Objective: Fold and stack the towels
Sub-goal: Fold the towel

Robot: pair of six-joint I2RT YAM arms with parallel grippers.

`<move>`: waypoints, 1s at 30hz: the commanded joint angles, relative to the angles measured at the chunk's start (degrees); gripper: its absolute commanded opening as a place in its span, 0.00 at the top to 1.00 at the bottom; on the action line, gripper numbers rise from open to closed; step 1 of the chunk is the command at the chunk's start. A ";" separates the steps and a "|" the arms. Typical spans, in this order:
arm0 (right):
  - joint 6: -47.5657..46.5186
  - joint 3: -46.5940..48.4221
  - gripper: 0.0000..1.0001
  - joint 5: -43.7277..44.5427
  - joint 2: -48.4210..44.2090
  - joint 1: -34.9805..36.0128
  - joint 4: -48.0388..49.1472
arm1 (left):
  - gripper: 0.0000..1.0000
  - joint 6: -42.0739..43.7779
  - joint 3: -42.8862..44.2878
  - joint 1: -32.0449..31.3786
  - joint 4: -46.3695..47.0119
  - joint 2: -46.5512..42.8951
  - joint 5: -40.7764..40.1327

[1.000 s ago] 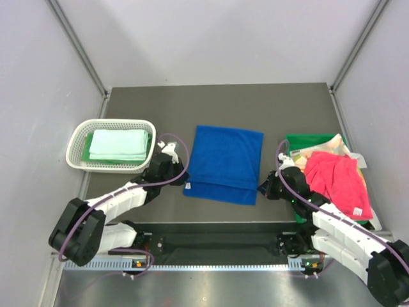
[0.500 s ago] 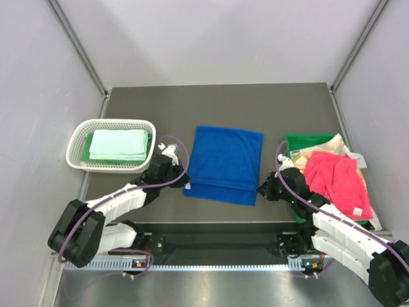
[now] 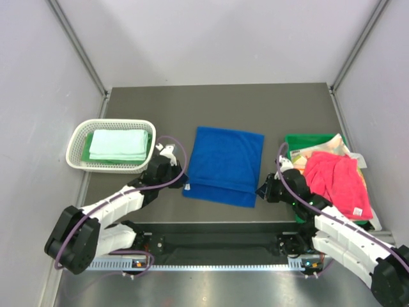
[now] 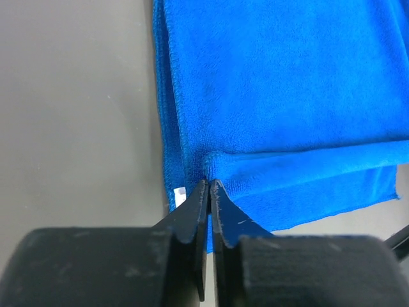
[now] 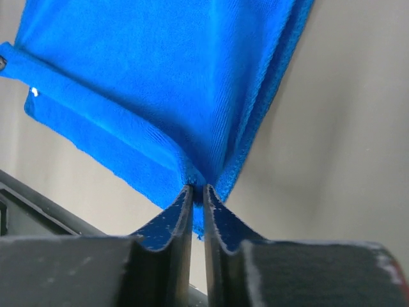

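Note:
A royal blue towel (image 3: 223, 163) lies folded in the middle of the table, with a doubled strip along its near edge. My left gripper (image 3: 181, 174) is at the towel's near left corner. In the left wrist view it (image 4: 209, 182) is shut on the ridge of blue towel (image 4: 287, 83) at that fold. My right gripper (image 3: 261, 189) is at the near right corner. There the blue towel (image 5: 160, 83) tents up into the tips of that gripper (image 5: 198, 187), which pinch it with a narrow gap. A pink-red towel (image 3: 335, 182) lies crumpled at the right.
A white mesh basket (image 3: 77, 137) at the left holds a folded mint-white towel (image 3: 118, 145) on a green one (image 3: 85, 152). A green bin (image 3: 300, 139) under the pink-red towel holds a pale patterned cloth (image 3: 313, 150). A black rail runs along the near table edge (image 3: 217, 225).
Both grippers have shifted slightly left and toward the near table edge with the blue towel's near corners. The near strip of the towel has slid a little toward that edge.

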 commanded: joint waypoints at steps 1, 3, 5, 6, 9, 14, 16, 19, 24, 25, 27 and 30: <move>0.57 0.05 0.85 -0.75 0.75 1.32 1.08 | 0.91 -0.13 -0.70 -0.06 -0.40 -0.57 -0.57; 0.74 -0.05 0.78 -0.66 0.84 1.49 0.82 | 0.85 -0.74 -0.79 -0.14 -0.84 -0.74 -0.57; 0.48 0.30 0.70 -0.84 0.14 1.49 -0.59 | 0.80 -1.62 -0.96 -0.06 -1.28 -1.09 -0.40; 0.31 0.83 0.69 -0.75 -0.30 1.58 -1.29 | 0.77 -1.71 -0.79 -0.06 -2.33 -1.10 -0.40; 0.30 2.41 0.67 0.13 -2.14 1.58 -4.54 | 0.76 -1.89 0.44 -0.14 -6.71 -2.58 -1.01; 0.13 6.28 0.66 1.89 -0.49 1.58 -7.62 | 0.71 -0.57 5.09 -0.06 -12.79 -7.95 -1.71; 0.48 8.04 0.66 3.55 0.92 2.02 -8.41 | 0.71 -0.39 6.41 -0.14 -13.50 -8.04 -0.75; 2.40 8.92 0.65 6.01 2.95 3.69 -8.85 | 0.68 0.05 8.70 -0.06 -13.76 -5.59 -1.10; 8.81 7.52 0.59 12.43 2.87 6.85 -9.29 | 0.52 -0.30 10.20 -0.14 -13.15 -1.01 -2.59; 9.79 7.43 0.58 13.92 2.95 7.38 -9.21 | 0.51 -0.74 10.11 -0.23 -12.71 0.56 -3.03; 11.72 7.34 0.58 15.59 4.09 7.91 -9.03 | 0.50 -0.92 10.29 -0.14 -11.75 2.67 -3.99; 13.13 7.86 0.58 17.62 6.46 8.87 -8.42 | 0.53 -0.83 11.60 -0.23 -11.48 6.89 -4.35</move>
